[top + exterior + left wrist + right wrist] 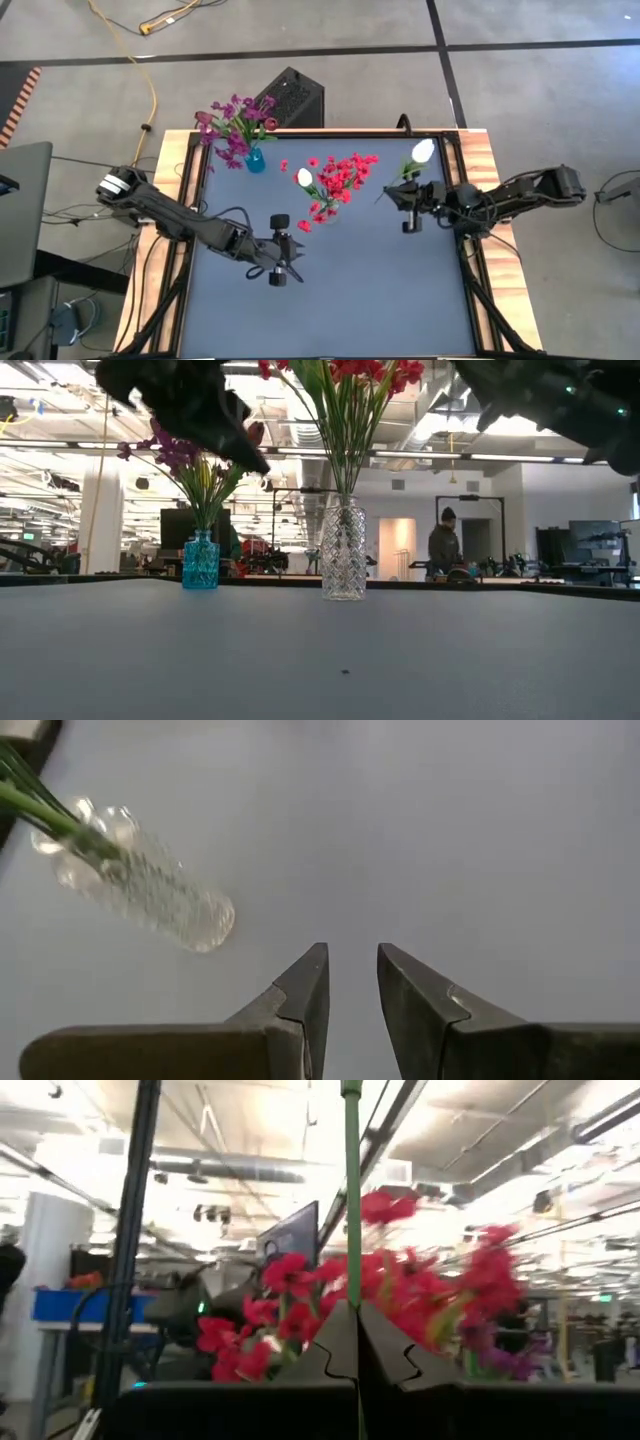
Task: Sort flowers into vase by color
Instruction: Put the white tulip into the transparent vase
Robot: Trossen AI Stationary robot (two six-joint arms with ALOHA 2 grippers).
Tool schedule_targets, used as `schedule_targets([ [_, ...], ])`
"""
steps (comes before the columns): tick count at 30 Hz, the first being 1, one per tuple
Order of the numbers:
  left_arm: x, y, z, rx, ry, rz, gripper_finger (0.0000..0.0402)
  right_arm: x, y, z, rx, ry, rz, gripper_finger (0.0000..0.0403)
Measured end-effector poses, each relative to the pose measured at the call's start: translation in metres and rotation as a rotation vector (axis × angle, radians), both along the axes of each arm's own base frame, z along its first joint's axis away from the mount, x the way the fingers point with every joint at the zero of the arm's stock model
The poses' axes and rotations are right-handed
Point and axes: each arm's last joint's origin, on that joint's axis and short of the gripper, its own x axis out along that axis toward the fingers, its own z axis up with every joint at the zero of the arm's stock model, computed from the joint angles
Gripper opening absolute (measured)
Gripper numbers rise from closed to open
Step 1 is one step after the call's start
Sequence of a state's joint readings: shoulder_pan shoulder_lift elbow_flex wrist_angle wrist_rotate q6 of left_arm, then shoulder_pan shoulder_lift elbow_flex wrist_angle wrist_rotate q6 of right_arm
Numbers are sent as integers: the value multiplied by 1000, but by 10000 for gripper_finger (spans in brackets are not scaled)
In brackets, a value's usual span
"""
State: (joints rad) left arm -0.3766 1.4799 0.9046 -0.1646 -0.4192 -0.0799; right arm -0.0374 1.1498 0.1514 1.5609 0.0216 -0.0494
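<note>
- The white flower (422, 152) was pinched by its green stem (351, 1190) between the pressed-together jaws of the right gripper (408, 205), above the right part of the table (380, 300).
- In the high view its long axis ran from the gripper toward the table's far edge, bloom end pointing away from the near edge; in the right wrist view the stem rose straight out from between the fingertips.
- Two vases stood on the table: a clear cut-glass vase (343, 550) near the middle and a small blue vase (200, 560) toward the far left corner, well apart.
- The clear vase held a cluster of red flowers (340, 180) with one white bloom (304, 177) at its left side; stems upright.
- The blue vase held the purple-magenta flowers (230, 125), also upright. Single blooms in either bunch could not be counted.
- The left gripper (277, 262) hovered over bare table nearer the front, left of centre, jaws a narrow gap apart and gripping nothing.
- A person (443, 545) stood in the room behind the table.
</note>
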Motion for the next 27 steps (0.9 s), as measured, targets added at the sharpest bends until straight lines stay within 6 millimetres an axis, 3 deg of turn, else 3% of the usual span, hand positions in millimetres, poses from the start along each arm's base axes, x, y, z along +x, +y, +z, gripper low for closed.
schedule_targets([
  [6,-6,11,-22,30,26,-10,77,-20,-11,-8,94,-6,-100,17],
  [18,-7,37,-45,-36,-134,-2,77,-21,-55,-27,375,61,-335,17],
  [22,-3,46,-47,-37,-166,25,77,-10,-67,-38,486,96,-338,17],
  [27,6,57,-52,-26,-204,69,77,20,-64,-38,498,88,-262,17],
])
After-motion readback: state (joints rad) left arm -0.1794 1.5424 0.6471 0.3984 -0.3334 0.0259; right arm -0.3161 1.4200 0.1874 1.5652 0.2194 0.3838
